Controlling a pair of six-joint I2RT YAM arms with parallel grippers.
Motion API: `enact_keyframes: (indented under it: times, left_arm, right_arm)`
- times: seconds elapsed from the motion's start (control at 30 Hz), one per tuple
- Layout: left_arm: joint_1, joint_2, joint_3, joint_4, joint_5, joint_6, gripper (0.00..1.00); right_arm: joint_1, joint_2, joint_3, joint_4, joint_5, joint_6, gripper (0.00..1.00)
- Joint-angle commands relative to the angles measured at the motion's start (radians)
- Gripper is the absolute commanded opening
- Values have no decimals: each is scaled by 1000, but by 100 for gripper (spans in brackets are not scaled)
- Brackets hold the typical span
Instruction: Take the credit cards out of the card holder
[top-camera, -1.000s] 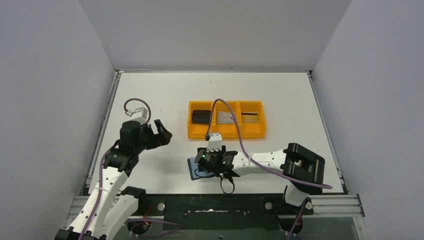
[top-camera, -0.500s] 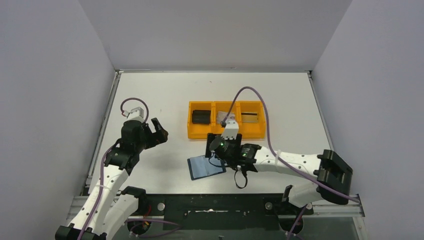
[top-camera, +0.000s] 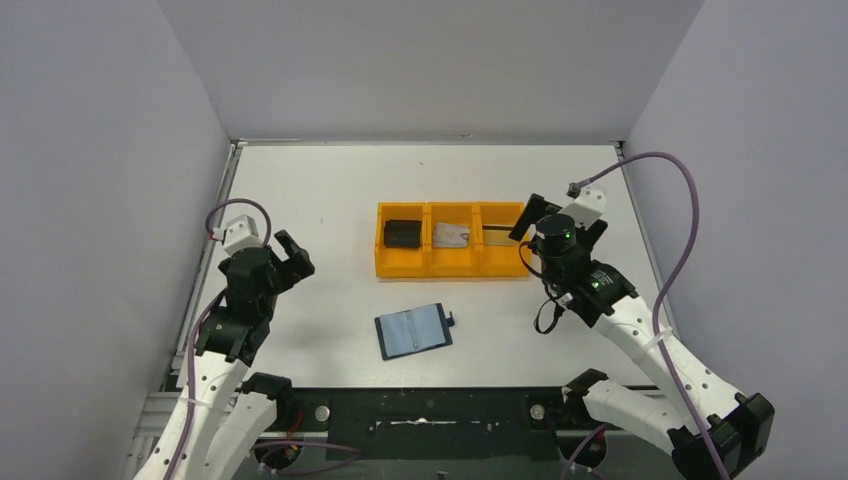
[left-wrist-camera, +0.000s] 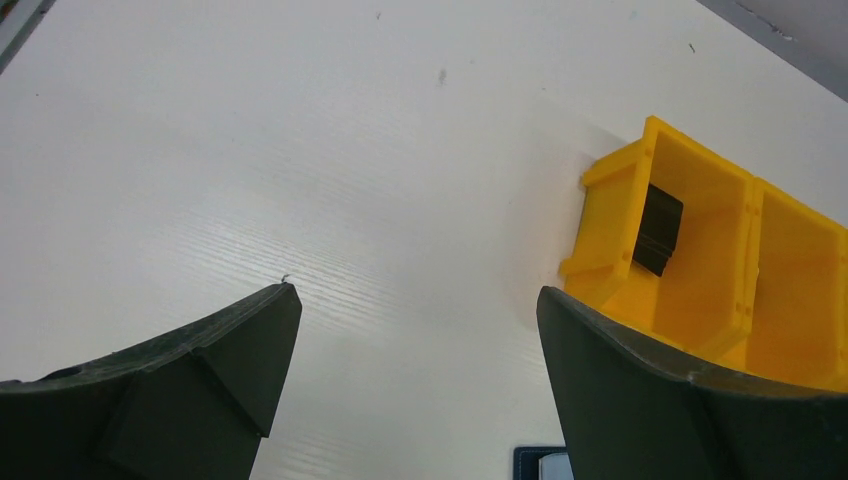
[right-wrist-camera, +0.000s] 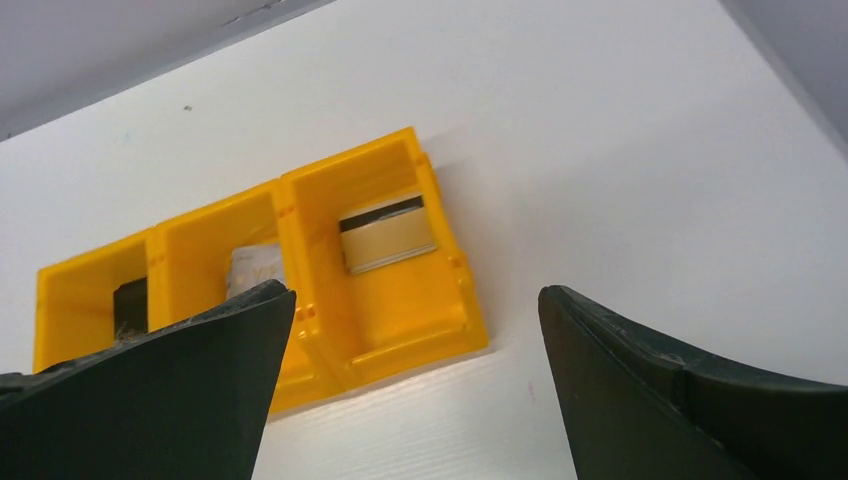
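The card holder (top-camera: 413, 331) lies open and flat on the white table near the front edge, its blue-grey inside facing up. One corner of it shows in the left wrist view (left-wrist-camera: 541, 463). A silver-grey credit card (top-camera: 450, 236) (right-wrist-camera: 255, 268) lies in the middle compartment of the orange tray (top-camera: 452, 268). A gold-tan card with a dark stripe (top-camera: 500, 235) (right-wrist-camera: 388, 235) lies in the right compartment. My left gripper (top-camera: 292, 255) (left-wrist-camera: 415, 290) hangs open and empty to the left of the tray. My right gripper (right-wrist-camera: 417, 292) hangs open and empty by the tray's right end.
A black flat object (top-camera: 402, 234) (left-wrist-camera: 658, 230) sits in the tray's left compartment. Grey walls close the table on three sides. The right arm's purple cable loops high at the right (top-camera: 680, 200).
My right gripper has opened and lifted off the card holder, swinging up and right to the tray's right end. The holder stays open on the table. The left arm has drawn back leftward.
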Motion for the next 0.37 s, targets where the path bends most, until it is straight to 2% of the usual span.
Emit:
enact_keyframes:
  times: [0.0,0.33]
  left_arm:
    - [4,-32,52,14,-54,6,91]
    - [6,-63,50,28,-26,47,90]
  right_arm:
    - [-71,-68,-14,14,21,-138,99]
    - [-73,-243,-189,80,-37,-138,99]
